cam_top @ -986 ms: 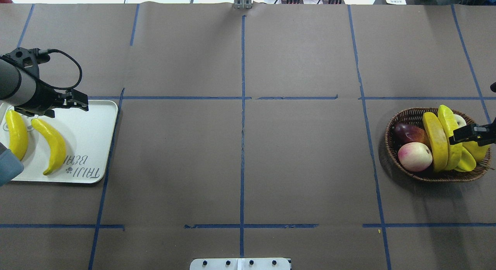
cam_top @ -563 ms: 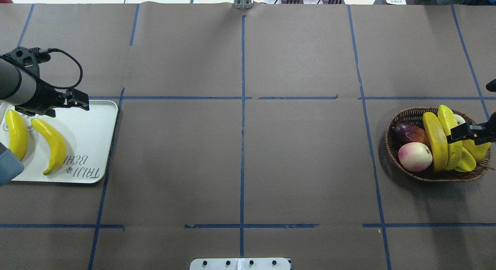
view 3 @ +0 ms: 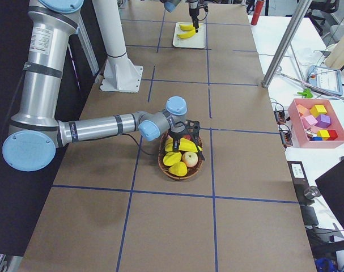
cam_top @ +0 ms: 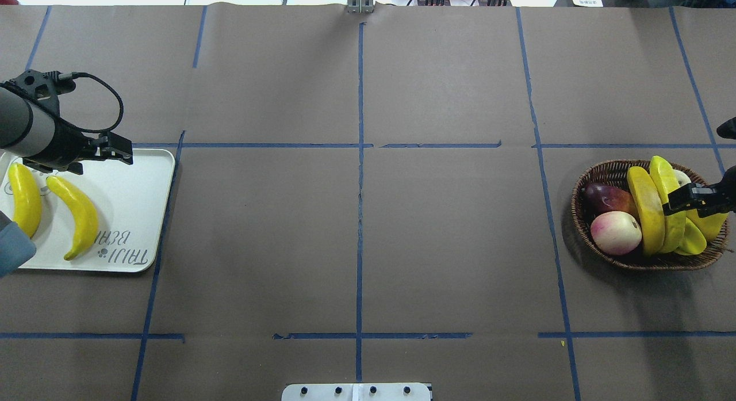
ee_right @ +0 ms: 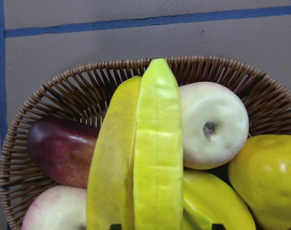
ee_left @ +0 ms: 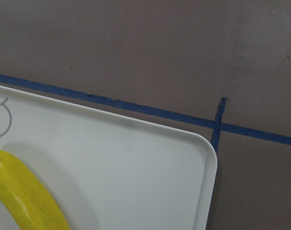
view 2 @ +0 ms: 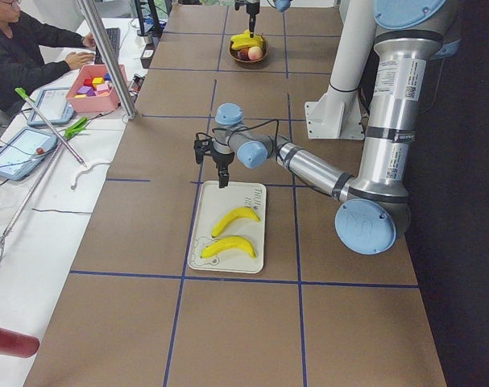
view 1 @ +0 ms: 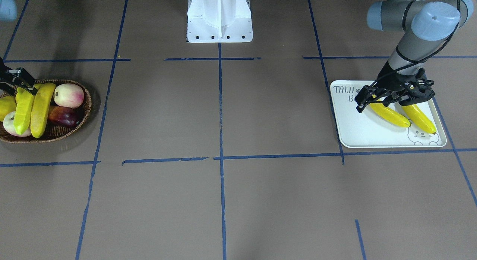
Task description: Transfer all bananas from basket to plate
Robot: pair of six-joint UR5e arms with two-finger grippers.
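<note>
Brown paper gridded with blue tape [cam_top: 359, 159] covers the table [cam_top: 448, 245]. A wide span of it separates the basket [cam_top: 592, 176] from the plate [cam_top: 138, 188], which sits well apart at the opposite end.

In the overhead view the plate's edge farthest from the basket is cut off by the frame and a blue arm joint. The basket's outer rim lies close to the frame edge, and the right arm is almost wholly out of shot.

Two bananas [cam_top: 645, 211] stand on edge side by side across the basket. They hide much of a pale apple [ee_right: 212, 124] and a short yellow fruit [cam_top: 692, 240] beneath. A purple fruit [cam_top: 604, 197], a peach [cam_top: 615, 233] and a round yellow fruit [ee_right: 267, 182] sit around them.

The right gripper [cam_top: 680, 199] hangs spread, low over these bananas. Its fingertips [ee_right: 215, 227] barely show at the bottom of its wrist view, one on either side.

Two other bananas lie on the plate. Grey print reads "TAIJI BEAR" overhead. From the front only "TAIJI" and "B" show, the rest hidden by the left gripper [cam_top: 119, 151], which hangs apparently spread above a plate corner on the basket side. A bear drawing [view 1: 421, 135] marks another corner.
</note>
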